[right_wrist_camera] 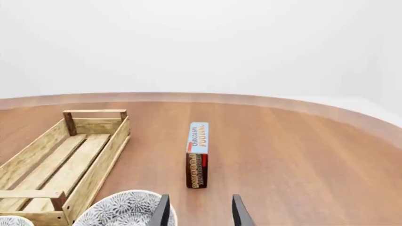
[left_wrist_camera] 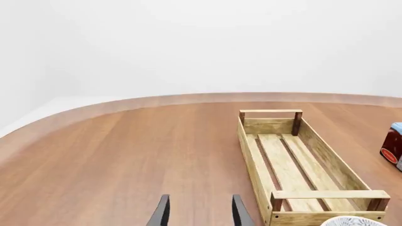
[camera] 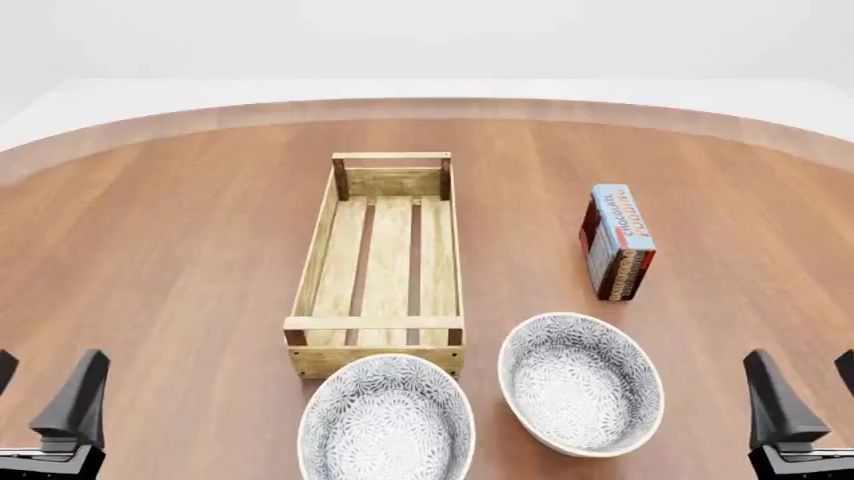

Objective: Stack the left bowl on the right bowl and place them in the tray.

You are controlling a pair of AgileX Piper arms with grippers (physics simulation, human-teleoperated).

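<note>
Grey-patterned bowls [camera: 387, 420], light-wood tray [camera: 380, 250], blue-red carton [camera: 617, 240]

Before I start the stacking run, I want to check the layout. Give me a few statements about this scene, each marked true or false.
1. The tray holds nothing. True.
2. The left bowl already sits inside the right bowl. False: they stand side by side on the table, apart.
3. The chocolate pudding carton stands to the right of the tray in the front view. True.
4. The left gripper is shut on a bowl. False: it is open and holds nothing.
5. The right gripper is open, off to the right of the right bowl. True.
</note>
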